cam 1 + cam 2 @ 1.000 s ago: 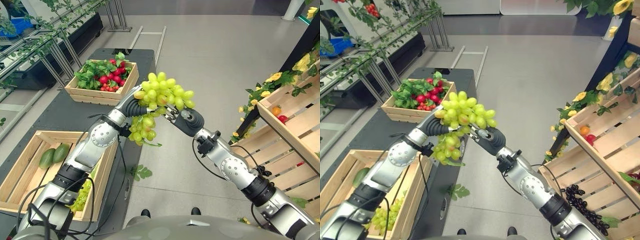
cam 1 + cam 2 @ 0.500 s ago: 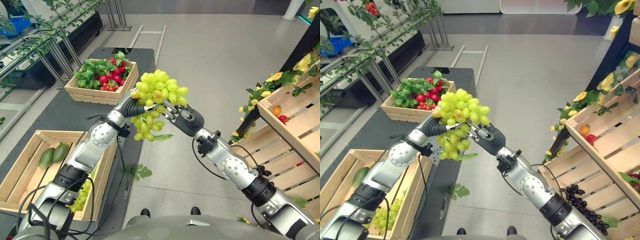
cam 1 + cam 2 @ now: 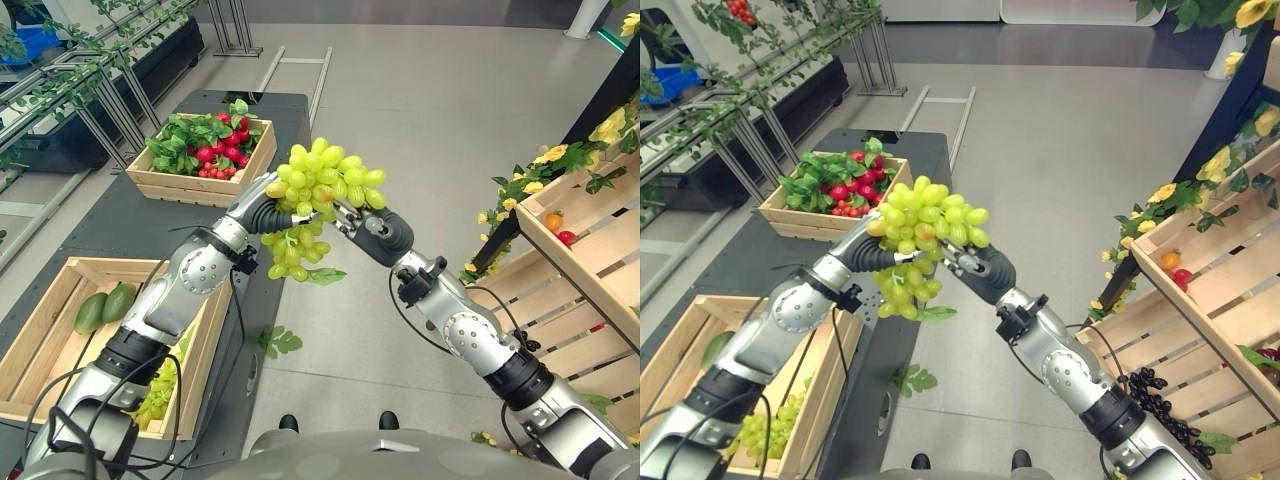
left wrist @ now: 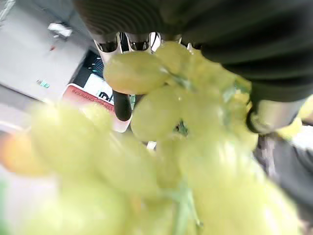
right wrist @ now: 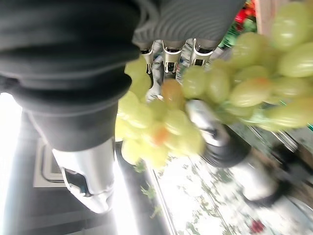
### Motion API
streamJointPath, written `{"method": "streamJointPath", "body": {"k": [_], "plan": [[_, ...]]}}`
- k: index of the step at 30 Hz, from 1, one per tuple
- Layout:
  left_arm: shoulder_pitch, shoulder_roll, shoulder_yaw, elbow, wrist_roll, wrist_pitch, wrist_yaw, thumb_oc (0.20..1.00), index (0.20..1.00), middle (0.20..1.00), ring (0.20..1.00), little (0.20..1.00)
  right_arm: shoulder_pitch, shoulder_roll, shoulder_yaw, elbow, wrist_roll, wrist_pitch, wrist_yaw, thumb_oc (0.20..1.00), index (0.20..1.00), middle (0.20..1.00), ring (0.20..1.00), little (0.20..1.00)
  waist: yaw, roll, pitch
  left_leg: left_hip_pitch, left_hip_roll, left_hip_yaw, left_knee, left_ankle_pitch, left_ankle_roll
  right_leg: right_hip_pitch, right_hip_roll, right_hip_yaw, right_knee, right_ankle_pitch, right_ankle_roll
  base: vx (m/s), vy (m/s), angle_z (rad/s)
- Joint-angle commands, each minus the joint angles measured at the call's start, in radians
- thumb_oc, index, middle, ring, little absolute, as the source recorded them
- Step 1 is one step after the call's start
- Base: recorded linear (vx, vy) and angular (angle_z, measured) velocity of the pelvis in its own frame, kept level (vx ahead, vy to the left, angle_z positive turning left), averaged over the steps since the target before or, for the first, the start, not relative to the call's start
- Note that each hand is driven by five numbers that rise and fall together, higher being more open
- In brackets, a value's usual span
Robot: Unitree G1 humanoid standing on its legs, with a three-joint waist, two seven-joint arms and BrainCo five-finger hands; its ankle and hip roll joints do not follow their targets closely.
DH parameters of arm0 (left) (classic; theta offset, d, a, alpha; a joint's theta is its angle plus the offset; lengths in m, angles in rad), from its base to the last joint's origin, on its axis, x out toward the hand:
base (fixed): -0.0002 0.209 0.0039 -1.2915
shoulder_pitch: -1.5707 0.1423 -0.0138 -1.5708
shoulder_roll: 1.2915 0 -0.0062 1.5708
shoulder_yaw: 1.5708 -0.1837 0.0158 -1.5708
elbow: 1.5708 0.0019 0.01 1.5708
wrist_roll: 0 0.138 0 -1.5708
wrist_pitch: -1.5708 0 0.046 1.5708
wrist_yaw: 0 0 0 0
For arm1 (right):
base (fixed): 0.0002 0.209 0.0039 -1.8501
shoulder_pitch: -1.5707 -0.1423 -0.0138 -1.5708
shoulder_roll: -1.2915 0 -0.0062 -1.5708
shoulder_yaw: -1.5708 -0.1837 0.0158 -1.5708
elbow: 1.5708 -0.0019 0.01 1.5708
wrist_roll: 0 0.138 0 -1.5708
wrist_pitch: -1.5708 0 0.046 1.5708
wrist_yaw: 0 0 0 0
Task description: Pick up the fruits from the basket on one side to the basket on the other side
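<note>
Left eye view: left hand (image 3: 262, 211) clasps green grapes, right hand (image 3: 372, 226) is open beside them (image 3: 322, 180).

Your two eye views look down from the head, set slightly apart. Both take in the dark bench (image 3: 120, 225) on your left, the radish crate (image 3: 205, 165), the grey floor (image 3: 430, 110) and the wooden shelves (image 3: 1230, 260) on your right, with the grape bunch (image 3: 320, 195) mid-frame. Each wrist view looks along its own hand from very close, grapes (image 4: 161, 142) pressed up against the lens. The right wrist view looks past the grapes (image 5: 205, 88) to the plants and the bright ceiling lights.
</note>
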Motion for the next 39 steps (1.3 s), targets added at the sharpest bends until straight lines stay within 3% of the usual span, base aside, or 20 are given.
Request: {"method": "streamJointPath", "body": {"k": [1,9,21,29,34,35,39], "plan": [[-0.092,0.061,-0.015,-0.03,0.022,-0.038,0.007,0.2,0.2,0.2,0.2,0.2,-0.049,0.05,-0.035,-0.12,-0.033,-0.068,-0.012,1.0,1.0,1.0,1.0,1.0,-0.016,-0.054,-0.03,0.027,-0.052,-0.006,0.034,-0.065,0.041,-0.008,-0.046,-0.019,0.079,-0.013,0.067,0.01,-0.012,0.08],[-0.097,0.103,-0.022,-0.12,0.014,-0.056,-0.029,0.2,0.2,0.2,0.2,0.2,-0.068,0.057,-0.027,-0.075,-0.045,-0.054,-0.033,1.0,1.0,1.0,1.0,1.0,-0.007,-0.049,-0.034,0.025,-0.056,-0.018,0.034,-0.065,0.04,-0.001,-0.046,-0.027,0.077,-0.016,0.062,0.0,-0.008,0.04],[-0.122,0.093,-0.046,-0.088,0.016,-0.053,-0.03,0.2,0.2,0.2,0.2,0.2,-0.076,0.063,-0.001,-0.072,-0.03,-0.037,-0.017,1.0,1.0,1.0,1.0,1.0,-0.007,-0.047,-0.031,0.029,-0.056,-0.022,0.03,-0.068,0.04,0.004,-0.044,-0.031,0.076,-0.022,0.061,0.0,-0.004,0.02],[-0.135,0.109,-0.047,-0.083,0.019,-0.057,-0.042,0.2,0.2,0.2,0.2,0.2,-0.07,0.005,-0.018,-0.072,-0.119,-0.004,-0.004,1.0,1.0,1.0,1.0,1.0,-0.014,-0.047,-0.033,0.031,-0.055,-0.023,0.028,-0.068,0.04,0.006,-0.042,-0.031,0.075,-0.023,0.063,0.0,0.0,0.0],[-0.162,0.103,-0.061,-0.045,0.095,-0.028,-0.023,0.2,0.2,0.2,0.2,0.2,-0.075,-0.057,-0.025,-0.09,-0.192,0.063,-0.007,1.0,1.0,1.0,1.0,1.0,-0.019,-0.047,-0.03,0.027,-0.055,-0.02,0.03,-0.064,0.041,-0.002,-0.043,-0.028,0.078,-0.018,0.062,0.0,0.0,0.0],[-0.18,0.095,-0.08,-0.039,0.072,-0.013,-0.08,0.2,0.2,0.2,0.2,0.2,-0.064,-0.077,-0.042,-0.123,-0.197,0.063,0.023,1.0,1.0,1.0,1.0,1.0,-0.023,-0.045,-0.03,0.024,-0.056,-0.021,0.031,-0.064,0.042,-0.004,-0.043,-0.027,0.079,-0.017,0.062,0.0,0.0,0.0],[-0.174,0.099,-0.049,-0.054,0.053,-0.021,-0.08,0.2,0.2,0.2,0.2,0.2,-0.022,-0.094,-0.066,-0.151,-0.199,0.07,0.043,1.0,1.0,1.0,1.0,1.0,-0.024,-0.046,-0.027,0.021,-0.057,-0.023,0.033,-0.064,0.043,-0.007,-0.043,-0.029,0.081,-0.018,0.063,0.0,0.0,0.0]]}}
